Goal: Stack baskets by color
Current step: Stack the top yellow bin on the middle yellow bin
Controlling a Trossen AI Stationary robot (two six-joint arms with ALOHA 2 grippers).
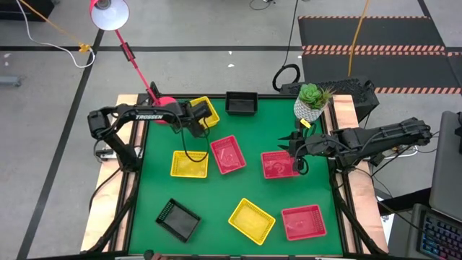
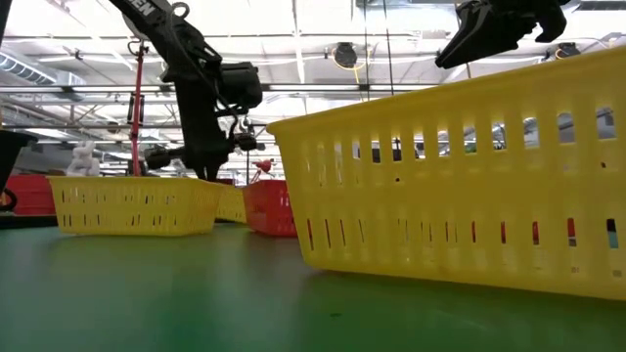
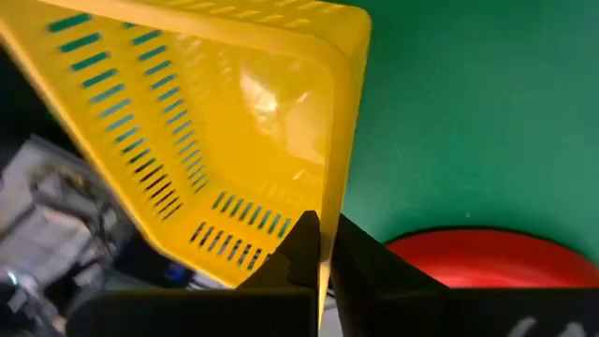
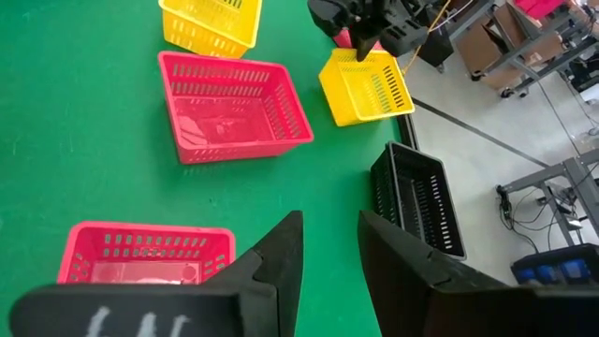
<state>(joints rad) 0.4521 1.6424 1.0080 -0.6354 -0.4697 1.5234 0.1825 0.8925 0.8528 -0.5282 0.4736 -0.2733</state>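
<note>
My left gripper (image 1: 195,123) is at the far left of the green table (image 1: 216,195), shut on the wall of a yellow basket (image 1: 206,111). My right gripper (image 1: 295,148) hangs open and holds nothing, above the far edge of a red basket (image 1: 279,165). Two more yellow baskets (image 1: 189,164) (image 1: 251,220), two more red ones (image 1: 228,154) (image 1: 303,222) and two black ones (image 1: 241,103) (image 1: 177,219) sit singly on their bottoms. My left gripper pinches one side wall of the yellow basket at its rim (image 3: 328,211), one finger (image 3: 298,251) inside the basket and the other outside. The fingers slant down from above. I cannot tell whether the basket's bottom is off the table.
A red lamp base (image 3: 487,257) stands right beside the held basket, its stem rising over the table's far left. A white plant pot (image 1: 312,105) stands at the far right corner. Bare green table lies in the middle near part, between the scattered baskets.
</note>
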